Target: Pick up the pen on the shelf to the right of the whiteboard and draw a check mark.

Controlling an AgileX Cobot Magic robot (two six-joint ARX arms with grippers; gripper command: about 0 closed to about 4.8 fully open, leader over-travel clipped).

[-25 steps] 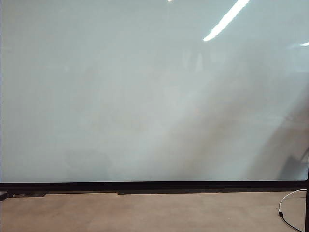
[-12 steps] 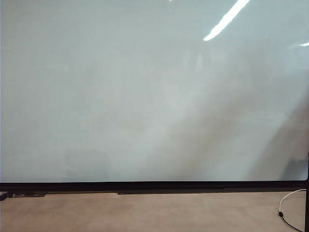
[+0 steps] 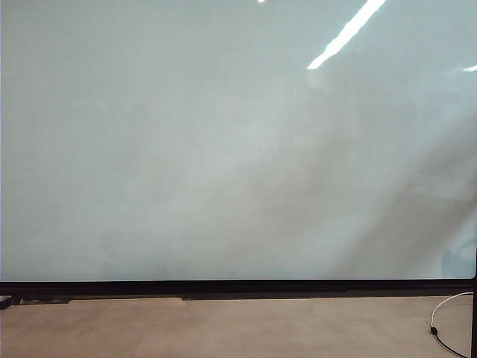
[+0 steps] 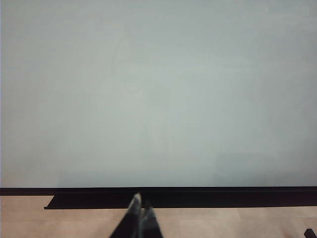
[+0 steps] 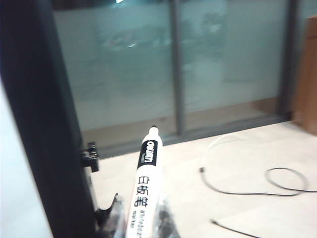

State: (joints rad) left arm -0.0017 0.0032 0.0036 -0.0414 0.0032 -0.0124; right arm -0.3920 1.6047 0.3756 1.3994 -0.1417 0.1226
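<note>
Whiteboard: the whiteboard [image 3: 223, 149] fills nearly the whole exterior view, glossy white-grey, with a bright streak of light reflected near its upper right. Its face is bare; I see no drawn line on it.
Frame edge: a thin black frame edge [image 3: 238, 287] runs along the bottom of the board, with the pale brown floor [image 3: 223, 328] below it.
Cable: a thin cable [image 3: 447, 321] curls on the floor at the far right of the exterior view, beside the board's dark upright.
Left gripper: the left gripper [image 4: 139, 218] shows only in its own wrist camera, its dark fingertips pressed together with no gap and nothing between them. It points at the board's lower black edge and stands apart from it. It does not appear in the exterior view.
Right gripper: the right gripper [image 5: 138, 218] shows only in its wrist camera, off past the board's black side frame [image 5: 44, 119]. Its two blurred fingers are clenched on the pen.
Pen: the pen [image 5: 143, 183] sits between the right jaws, gripped low on its white barrel. The barrel runs out well past the fingertips, with printed black characters, then a black band, then the black tip at the far end. The tip is in the air, touching nothing.
Behind the pen: frosted glass panels [image 5: 223, 54] and a floor with a looped cable [image 5: 257, 183].
</note>
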